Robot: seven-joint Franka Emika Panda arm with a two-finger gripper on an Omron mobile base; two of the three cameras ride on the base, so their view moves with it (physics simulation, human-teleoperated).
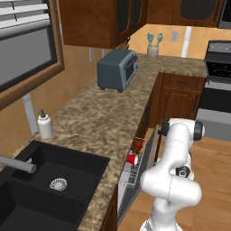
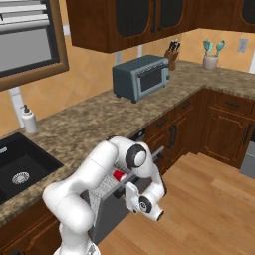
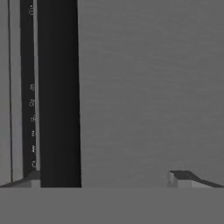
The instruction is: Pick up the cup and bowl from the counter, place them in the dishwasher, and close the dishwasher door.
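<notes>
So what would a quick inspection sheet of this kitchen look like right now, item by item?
Surface: speckled counter, bare in the middle stretch.
Job's things: red cup lying on its side in the dishwasher rack; bowl in the rack just beyond it; dishwasher door partly raised, not yet shut.
Clutter: toaster oven, soap bottle, utensil jar, knife block on the counter.
Grippers: gripper with fingertips spread, close against a flat grey panel, holding nothing.
Cables: nothing seen.
Surroundings: black sink, stove, dark wooden cabinets, wood floor.
</notes>
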